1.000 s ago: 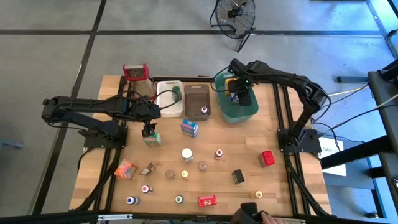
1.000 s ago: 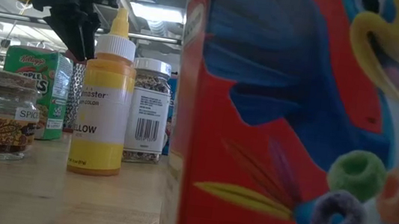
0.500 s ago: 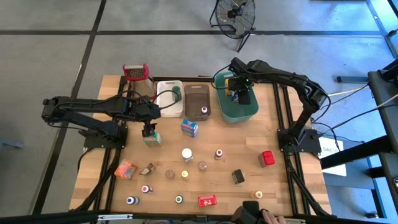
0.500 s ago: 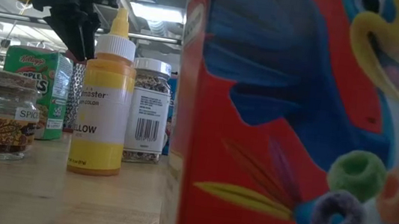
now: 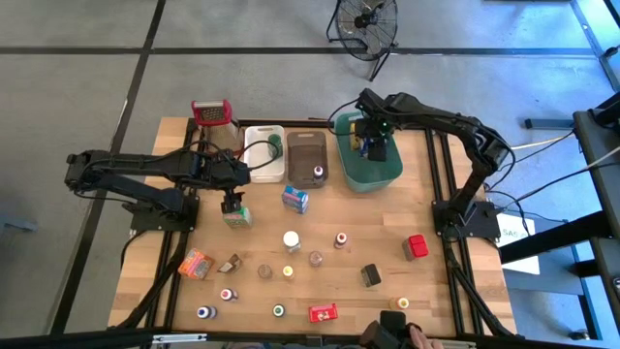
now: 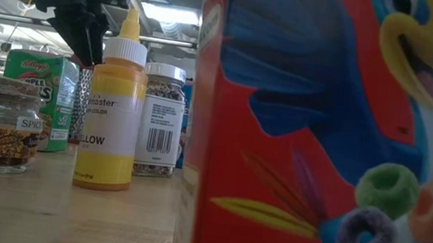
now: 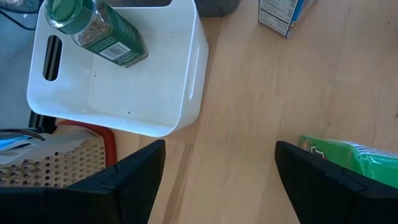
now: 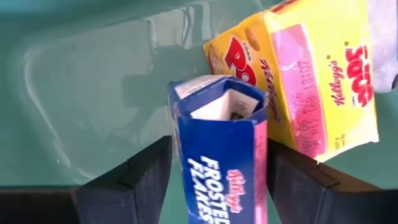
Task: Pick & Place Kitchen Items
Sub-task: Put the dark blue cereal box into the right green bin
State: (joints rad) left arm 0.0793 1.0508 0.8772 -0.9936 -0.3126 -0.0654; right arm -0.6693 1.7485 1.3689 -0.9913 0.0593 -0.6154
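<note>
My left gripper [image 5: 232,204] hangs open just above a green cereal box [image 5: 236,217] that stands on the table at mid left. In the left wrist view the green box [image 7: 351,158] shows beside one finger, outside the gap. My right gripper [image 5: 374,145] points down into the teal bin [image 5: 368,180] at the far right. A blue cereal box [image 8: 217,162] fills the gap between its fingers. A yellow cereal box [image 8: 311,81] lies in the bin next to it. My right gripper has the blue cereal box's two narrow sides [image 8: 180,155] between its two fingers, coming from above and pointing down into the teal bin. The box stands on end, beside the yellow box. Whether its lower end rests on the bin floor is hidden.
A white bin [image 5: 263,153] holds a green-capped jar [image 7: 93,28]; a brown bin [image 5: 307,155] stands next to it, a red-handled grater [image 5: 210,112] to the left of the white bin. Several small bottles, jars and boxes dot the table's near half, among them a blue box [image 5: 295,199] and a red one [image 5: 417,246].
My right gripper has rolled a little about its own axis while staying over the teal bin.
</note>
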